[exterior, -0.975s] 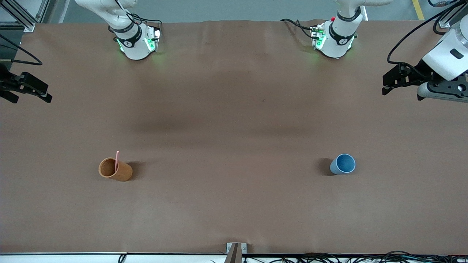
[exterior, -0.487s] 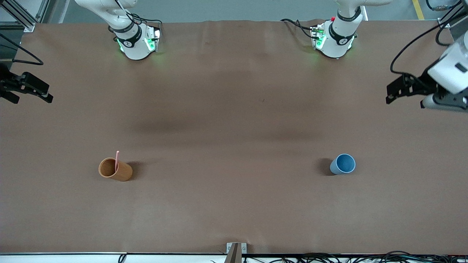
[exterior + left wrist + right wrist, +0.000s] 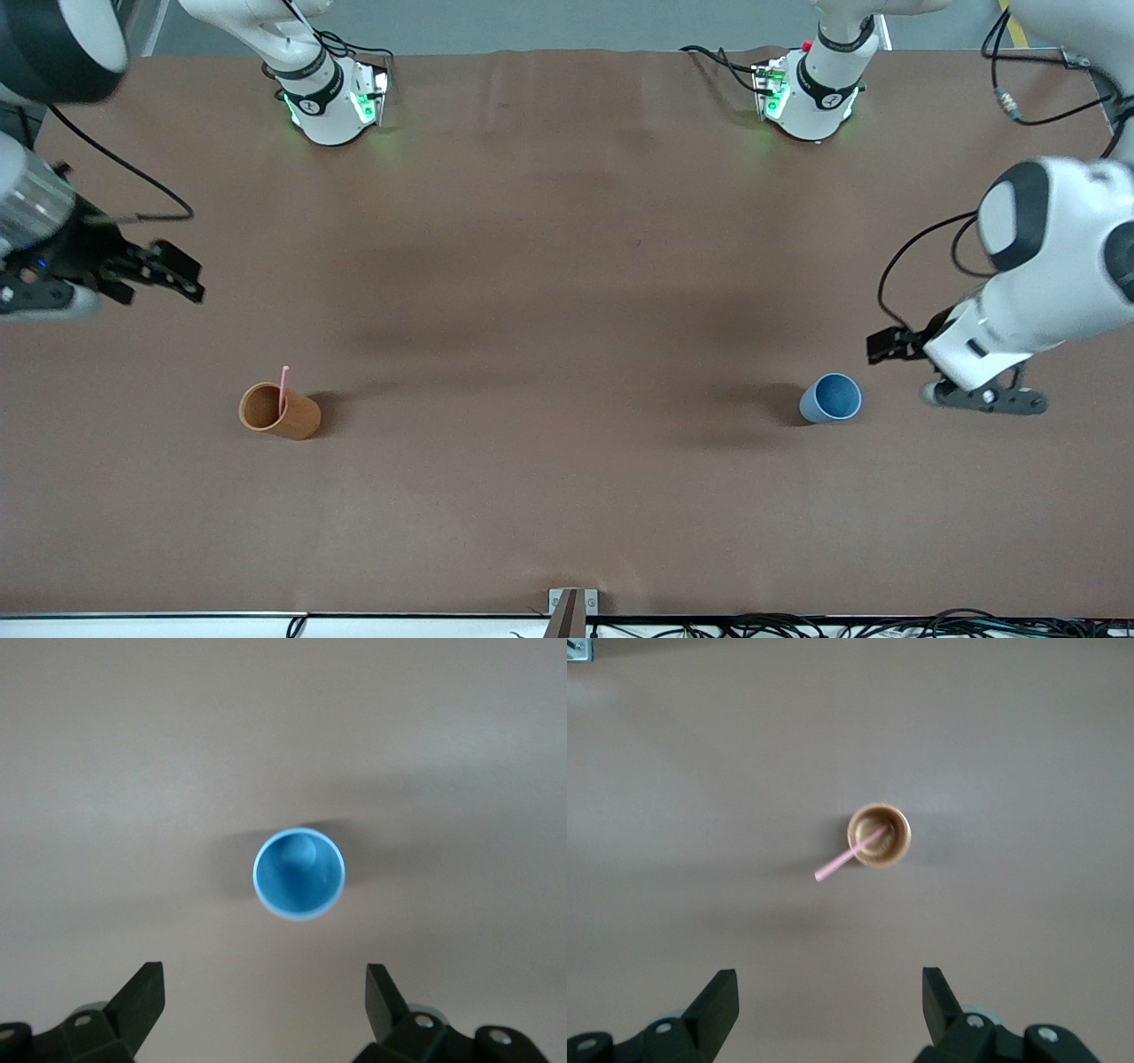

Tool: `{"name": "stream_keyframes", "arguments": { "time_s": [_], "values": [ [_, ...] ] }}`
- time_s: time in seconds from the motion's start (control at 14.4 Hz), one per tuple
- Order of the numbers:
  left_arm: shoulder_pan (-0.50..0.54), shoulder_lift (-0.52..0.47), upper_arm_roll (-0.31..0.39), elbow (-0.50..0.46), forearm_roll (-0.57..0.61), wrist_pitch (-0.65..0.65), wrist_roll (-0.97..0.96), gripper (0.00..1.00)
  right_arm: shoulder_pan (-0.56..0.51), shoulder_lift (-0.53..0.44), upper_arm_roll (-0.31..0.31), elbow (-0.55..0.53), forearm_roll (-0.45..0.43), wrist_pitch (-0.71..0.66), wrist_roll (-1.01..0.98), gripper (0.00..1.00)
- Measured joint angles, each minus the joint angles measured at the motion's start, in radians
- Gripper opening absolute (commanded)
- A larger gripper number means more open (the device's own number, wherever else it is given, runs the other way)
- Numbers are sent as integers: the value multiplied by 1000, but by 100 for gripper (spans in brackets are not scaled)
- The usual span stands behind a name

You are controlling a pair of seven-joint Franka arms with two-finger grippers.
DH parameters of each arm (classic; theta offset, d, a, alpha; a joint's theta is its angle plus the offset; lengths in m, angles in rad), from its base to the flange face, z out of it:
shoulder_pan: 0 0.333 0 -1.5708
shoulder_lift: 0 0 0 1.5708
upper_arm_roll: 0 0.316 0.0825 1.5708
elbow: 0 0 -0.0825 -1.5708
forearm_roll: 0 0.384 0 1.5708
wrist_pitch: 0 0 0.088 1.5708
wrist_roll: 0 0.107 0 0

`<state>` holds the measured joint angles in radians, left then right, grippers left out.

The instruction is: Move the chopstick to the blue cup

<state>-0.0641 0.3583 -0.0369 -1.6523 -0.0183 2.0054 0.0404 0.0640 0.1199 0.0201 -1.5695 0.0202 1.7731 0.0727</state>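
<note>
Leaning upright in the orange-brown cup [image 3: 278, 412], your chopstick [image 3: 283, 390] stood nearest the right gripper [image 3: 168, 275], fingers apart and empty, while the left gripper [image 3: 890, 344], fingers spread, hung beside the blue cup [image 3: 831, 399].

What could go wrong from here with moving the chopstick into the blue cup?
The chopstick leans loosely in the orange-brown cup, so the open right gripper might tip that light cup while grasping. The blue cup has a narrow mouth; the open left gripper still high above it may knock it coming down.
</note>
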Motion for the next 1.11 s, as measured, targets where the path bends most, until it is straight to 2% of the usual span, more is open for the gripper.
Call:
{"name": "stream_keyframes", "arguments": {
  "time_s": [0.21, 0.49, 0.56, 0.63, 0.7, 0.77, 0.91, 0.97, 1.11],
  "values": [
    [4, 72, 1, -71, 0, 159, 0, 100, 7, 56, 0, -72, -1, 130, 15, 83],
    [9, 168, 1, -83, 0, 303, 0, 97, 35, 121, 0, -143, -37, 246, 18, 73],
    [9, 185, 1, -83, 0, 325, 0, 87, 41, 134, 0, -151, -42, 259, 20, 68],
    [9, 198, 1, -83, 0, 341, -1, 63, 43, 144, 0, -159, -45, 275, 20, 65],
    [9, 207, 0, -83, 0, 349, -3, 33, 43, 151, -1, -175, -52, 302, 20, 63],
    [9, 210, 0, -83, 0, 351, -5, 18, 44, 154, -1, -201, -63, 336, 20, 61],
    [9, 211, 1, -82, 0, 351, -5, 4, 50, 156, -1, -267, -73, 411, 25, 54],
    [8, 212, 0, -83, 0, 351, -5, 0, 54, 156, -1, -296, -84, 445, 30, 50],
    [7, 215, 0, -83, 0, 351, -5, 0, 59, 156, -1, -333, -118, 500, 36, 44]
  ]
}}
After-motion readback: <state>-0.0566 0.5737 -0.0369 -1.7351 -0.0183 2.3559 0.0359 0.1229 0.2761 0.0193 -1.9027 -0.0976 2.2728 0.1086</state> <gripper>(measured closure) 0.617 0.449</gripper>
